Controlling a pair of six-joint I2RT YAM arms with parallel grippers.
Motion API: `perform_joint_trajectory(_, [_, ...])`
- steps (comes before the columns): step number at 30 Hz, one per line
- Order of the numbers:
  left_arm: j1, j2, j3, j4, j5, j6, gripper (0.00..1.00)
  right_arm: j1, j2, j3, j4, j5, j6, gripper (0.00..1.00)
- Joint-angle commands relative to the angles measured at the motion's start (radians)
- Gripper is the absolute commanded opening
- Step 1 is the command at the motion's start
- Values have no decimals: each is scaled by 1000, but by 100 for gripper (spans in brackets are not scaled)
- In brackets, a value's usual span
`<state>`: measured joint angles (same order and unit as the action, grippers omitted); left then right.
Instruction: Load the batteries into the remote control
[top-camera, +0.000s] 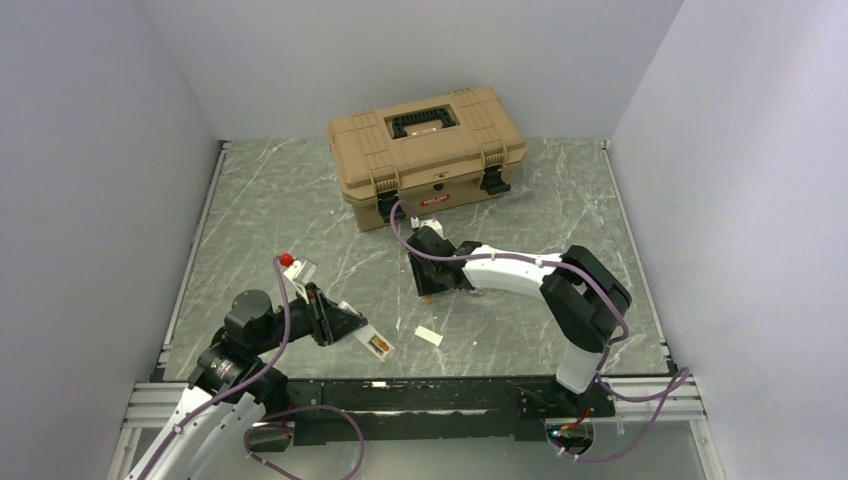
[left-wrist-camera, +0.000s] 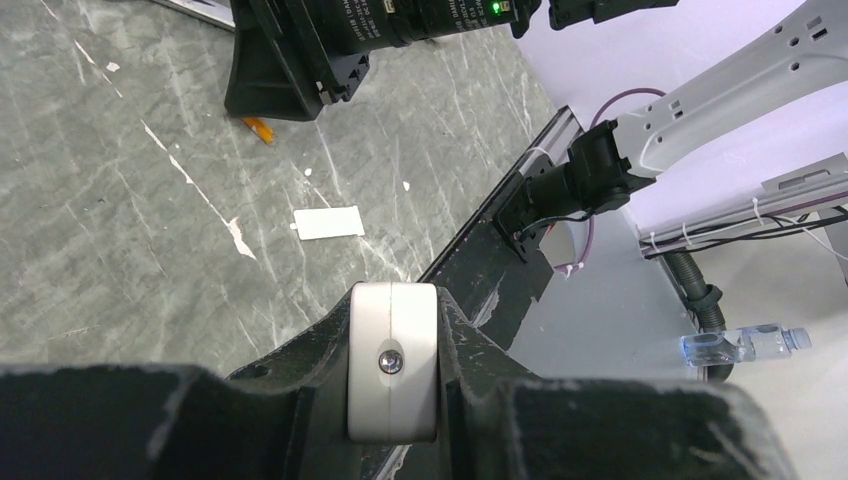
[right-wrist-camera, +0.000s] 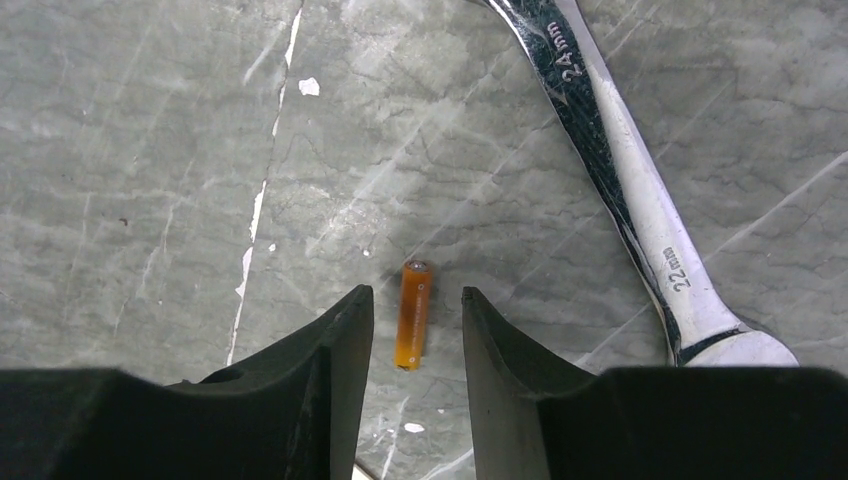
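from above, the left gripper (top-camera: 352, 331) is pinched onto one end of the remote control (top-camera: 378, 346), near the front edge of the table (top-camera: 270, 200), with the orange-brown recess facing up. whether the far end rests on the table i cannot tell. a small white cover (top-camera: 428, 335) lies flat just beside it. the right gripper (top-camera: 428, 284) reaches down to the table in front of the tan toolbox (top-camera: 425, 150), well apart from the remote control. the left wrist view shows the white end of the remote control clamped tight between that pincer's pads, the cover on the marble beyond, and further off an orange battery (left-wrist-camera: 258, 129) at the foot of the right gripper. the right wrist view gives the step in hand, picking up that battery: the jaws are spread, one finger on each side of it, with a sliver of table showing on both sides, so nothing is pinched yet. the battery lies lengthwise in the gap, and a steel wrench (right-wrist-camera: 640, 200) lies off to the right, apart from it. to do this well, i judge, stay centred so both pads meet the barrel together, get the tips right down to the table, and close gently near the middle of the cell, since a smooth round thing may roll or squirt out.
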<state>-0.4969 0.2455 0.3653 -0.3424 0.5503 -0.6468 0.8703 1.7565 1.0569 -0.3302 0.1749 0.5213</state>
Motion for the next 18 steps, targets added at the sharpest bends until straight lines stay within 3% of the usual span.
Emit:
perform_joint_trajectory(1, [4,-13,32,29,-10,6,0,6,21,44,-33,17,20,40])
perform_joint_trajectory(18, [5,-20,33,18,-17,13,0,19,87,105,-81,33,9,23])
